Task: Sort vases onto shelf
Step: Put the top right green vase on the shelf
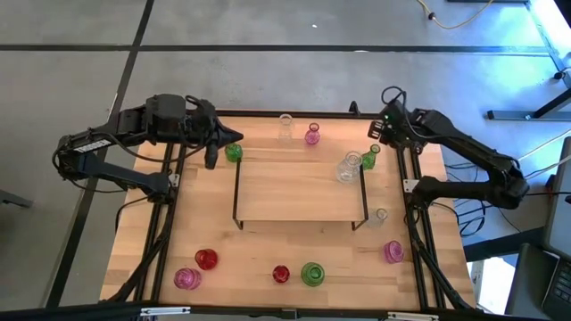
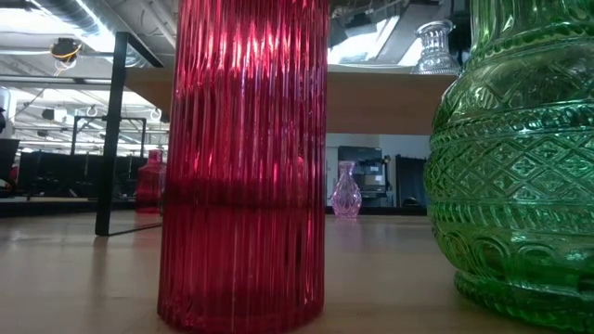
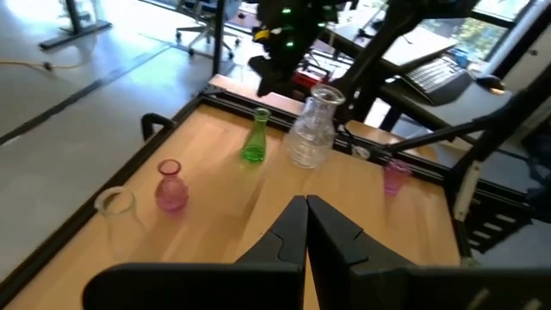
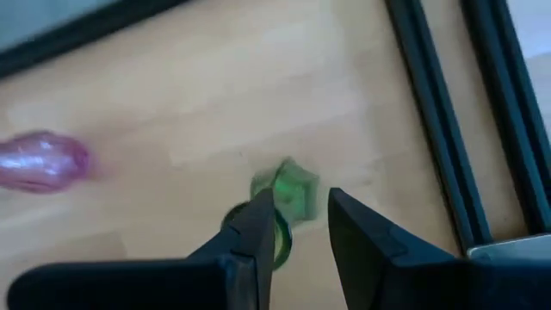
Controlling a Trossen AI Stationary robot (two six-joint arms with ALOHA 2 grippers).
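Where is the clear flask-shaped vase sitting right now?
In the high view the clear flask-shaped vase stands on the shelf, at its far right corner, beside a small green bottle vase near the right hand.

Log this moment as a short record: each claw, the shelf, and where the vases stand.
left claw: shut, empty, above the table's far left part beside a green vase
right claw: fingers apart around the neck of a slim green vase near the far right corner
shelf: one clear vase at its far right corner
table: red, pink and green vases along the near edge
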